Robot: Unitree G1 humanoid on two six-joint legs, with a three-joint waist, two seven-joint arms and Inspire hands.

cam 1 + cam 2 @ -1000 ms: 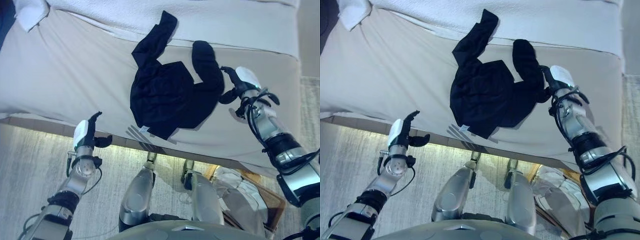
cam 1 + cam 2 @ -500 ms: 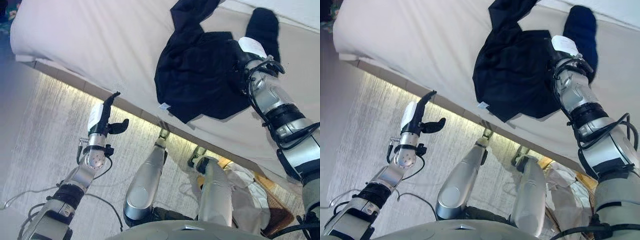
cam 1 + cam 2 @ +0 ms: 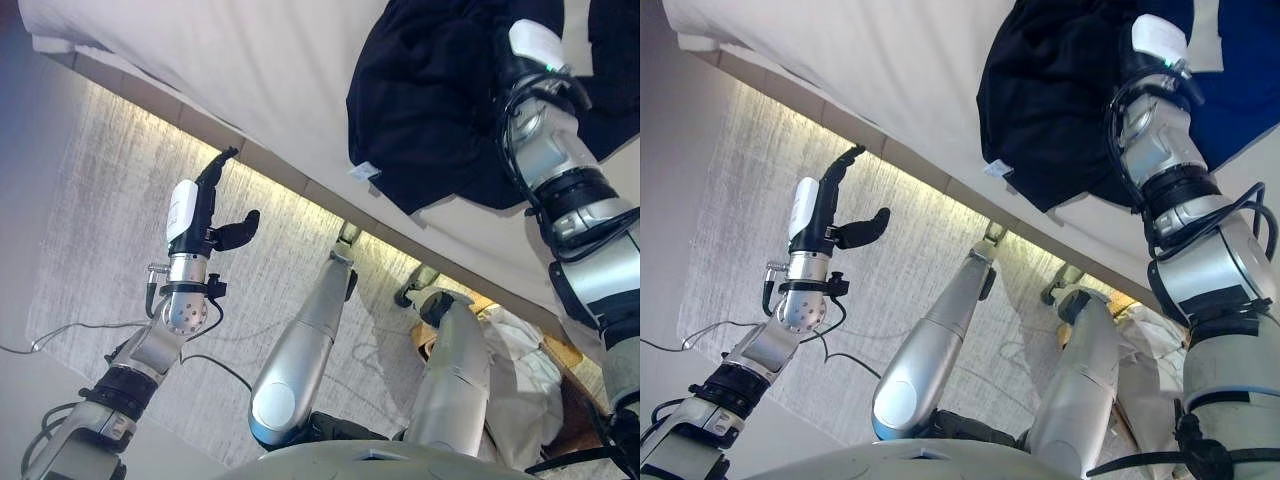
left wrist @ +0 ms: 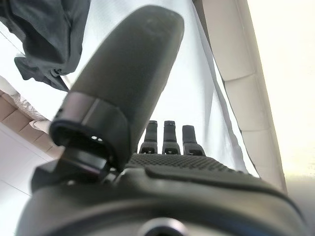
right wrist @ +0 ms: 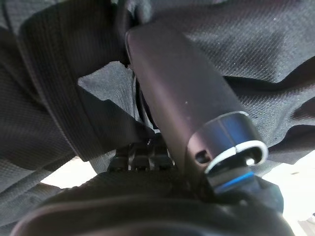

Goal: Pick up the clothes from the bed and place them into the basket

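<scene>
A black garment [image 3: 430, 110] lies on the white bed [image 3: 250, 60], its lower edge lying just short of the bed's side. My right hand [image 3: 530, 50] rests in the middle of it. In the right wrist view the dark cloth [image 5: 59, 73] is bunched all around the hand [image 5: 182, 98] and a fold runs under the thumb. My left hand [image 3: 195, 215] is open and empty, held above the floor beside the bed's side. It also shows in the left wrist view [image 4: 167, 167], with the bed sheet past it.
A brown basket [image 3: 575, 400] stands on the floor at the lower right, with white clothes [image 3: 520, 350] in it. The bed's side runs diagonally across the view, with grey carpet [image 3: 110, 180] below it.
The camera has swung, so the whole picture has shifted. My right hand has moved from the garment's sleeve edge onto its middle, and the cloth is now bunched around it. My left hand stays open.
</scene>
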